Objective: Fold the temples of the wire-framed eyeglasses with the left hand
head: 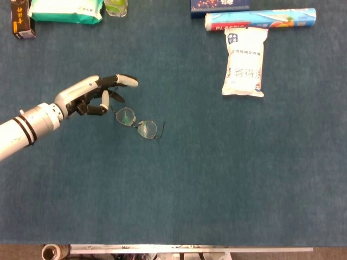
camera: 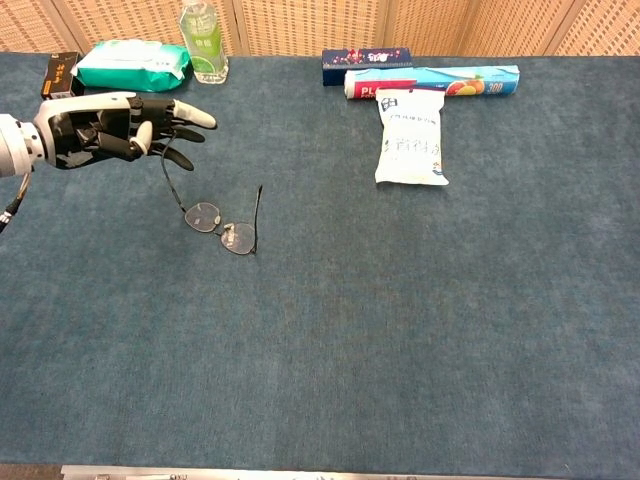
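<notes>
The wire-framed eyeglasses (head: 138, 123) (camera: 222, 227) lie lenses-down on the blue cloth, left of centre. Both temples stand open and point away toward the far side. My left hand (head: 95, 95) (camera: 115, 125) hovers just left of them, with one finger stretched out and the others partly curled. Its fingertips (camera: 168, 135) sit against the upper end of the glasses' left temple, whose tip is hidden behind them. The temple's end is between the hand's thumb and fingers. The right temple (camera: 259, 212) stands free. My right hand does not appear in either view.
At the far edge lie a green wipes pack (head: 66, 11), a bottle (head: 116, 6), a dark box (head: 23, 20), a blue box (head: 219, 4) and a plastic-wrap roll (head: 260, 19). A white pouch (head: 245, 61) lies far right of the glasses.
</notes>
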